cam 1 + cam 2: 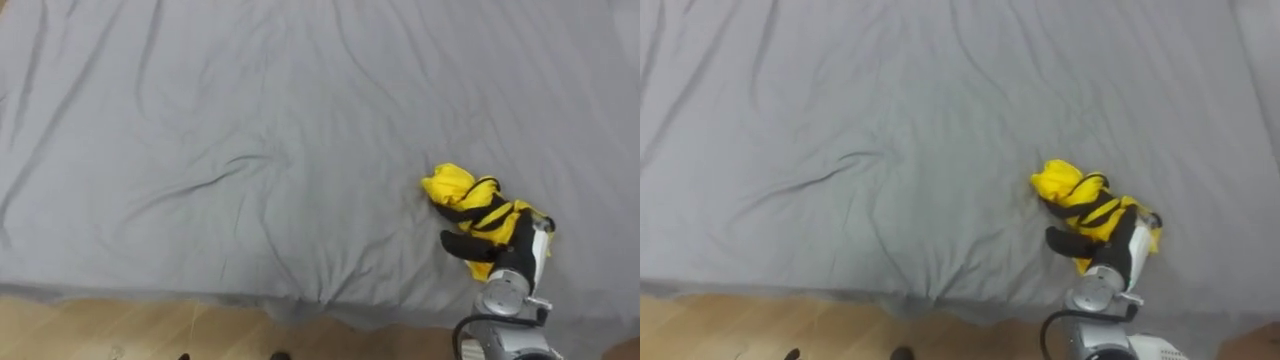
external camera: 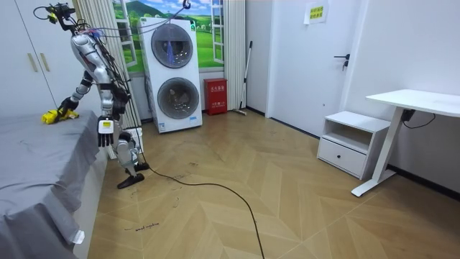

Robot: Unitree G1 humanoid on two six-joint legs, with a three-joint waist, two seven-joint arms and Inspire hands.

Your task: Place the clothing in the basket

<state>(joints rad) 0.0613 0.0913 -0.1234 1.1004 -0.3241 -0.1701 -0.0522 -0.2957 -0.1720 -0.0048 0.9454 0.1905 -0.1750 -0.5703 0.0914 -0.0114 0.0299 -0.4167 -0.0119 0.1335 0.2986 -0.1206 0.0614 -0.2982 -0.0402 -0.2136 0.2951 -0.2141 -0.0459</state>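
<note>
The garment (image 1: 455, 186) is bright yellow, crossed by black bands, and the black fingers of the right hand (image 1: 517, 252) rest open against it. All round the hand the bed (image 1: 250, 150) is plain pale grey, and the floor (image 1: 150, 335) behind the hand is light brown wood.

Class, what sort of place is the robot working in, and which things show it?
Probably a home bedroom that doubles as a laundry room: a grey-sheeted bed, stacked washing machines, and a white desk.
</note>
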